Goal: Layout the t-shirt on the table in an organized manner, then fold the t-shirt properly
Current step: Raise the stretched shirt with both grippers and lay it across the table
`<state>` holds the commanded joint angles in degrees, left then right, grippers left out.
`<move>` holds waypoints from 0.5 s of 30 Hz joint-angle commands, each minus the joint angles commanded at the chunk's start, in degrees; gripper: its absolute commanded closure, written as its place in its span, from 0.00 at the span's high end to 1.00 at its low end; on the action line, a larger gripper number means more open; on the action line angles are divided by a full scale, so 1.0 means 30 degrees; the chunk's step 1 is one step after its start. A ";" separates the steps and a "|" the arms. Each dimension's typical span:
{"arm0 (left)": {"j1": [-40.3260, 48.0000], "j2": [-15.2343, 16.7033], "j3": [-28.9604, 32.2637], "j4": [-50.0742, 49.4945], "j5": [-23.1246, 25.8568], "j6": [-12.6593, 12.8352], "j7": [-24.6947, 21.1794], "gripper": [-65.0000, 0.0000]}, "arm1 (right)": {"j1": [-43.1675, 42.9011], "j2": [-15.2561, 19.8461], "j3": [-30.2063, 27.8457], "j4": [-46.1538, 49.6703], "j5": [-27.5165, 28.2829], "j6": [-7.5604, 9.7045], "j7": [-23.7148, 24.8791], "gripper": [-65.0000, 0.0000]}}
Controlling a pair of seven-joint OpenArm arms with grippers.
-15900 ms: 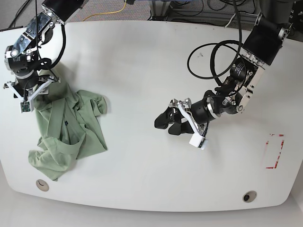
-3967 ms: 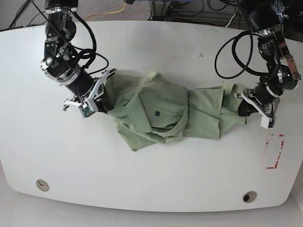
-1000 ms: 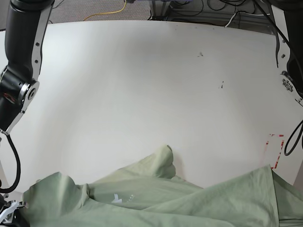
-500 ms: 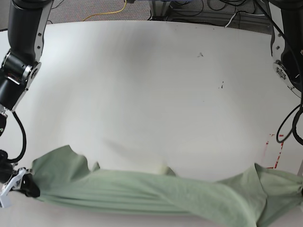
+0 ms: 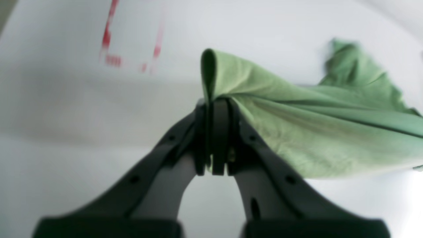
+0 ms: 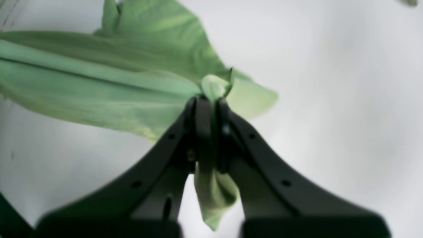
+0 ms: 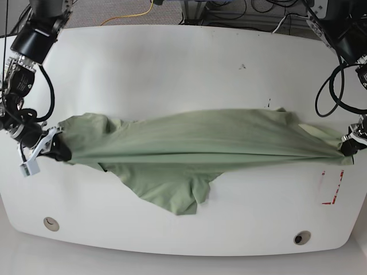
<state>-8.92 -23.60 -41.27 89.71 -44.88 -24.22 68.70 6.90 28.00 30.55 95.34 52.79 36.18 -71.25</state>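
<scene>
The pale sage-green t-shirt (image 7: 189, 150) hangs stretched in a long band across the white table (image 7: 172, 74). A loose flap droops toward the front at its middle. My right gripper (image 7: 57, 151) is shut on the shirt's end at the base view's left. The right wrist view shows its fingers (image 6: 208, 99) pinching a fold of the t-shirt (image 6: 99, 89). My left gripper (image 7: 347, 149) is shut on the other end at the right. In the left wrist view its tips (image 5: 216, 102) clamp the t-shirt (image 5: 314, 125) above the table.
A red rectangular marking (image 7: 332, 183) lies on the table just in front of the left gripper and shows blurred as the red marking (image 5: 132, 43) in the left wrist view. Two grommet holes (image 7: 51, 224) (image 7: 302, 238) sit near the front edge. Cables (image 7: 132, 14) run behind the table.
Half a second ago the stretched shirt was at the bottom of the base view. Both grippers have carried it to the middle of the table, still pulled taut.
</scene>
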 joint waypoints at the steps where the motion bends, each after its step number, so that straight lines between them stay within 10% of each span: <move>1: 0.0498 0.0000 0.0000 0.0000 0.0000 0.0000 -0.0352 0.00 | -0.0586 -0.0176 0.0000 0.0176 0.0117 0.0000 0.0000 0.00; 15: 0.2315 -0.0117 0.0410 0.0000 0.0088 0.0000 -0.1260 0.00 | -0.3839 -0.0821 0.0000 0.1143 0.0733 -0.0088 0.0000 0.00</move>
<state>-1.98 -23.96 -40.04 89.71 -44.62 -24.22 64.92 -4.62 25.54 30.55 98.77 54.99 35.91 -71.25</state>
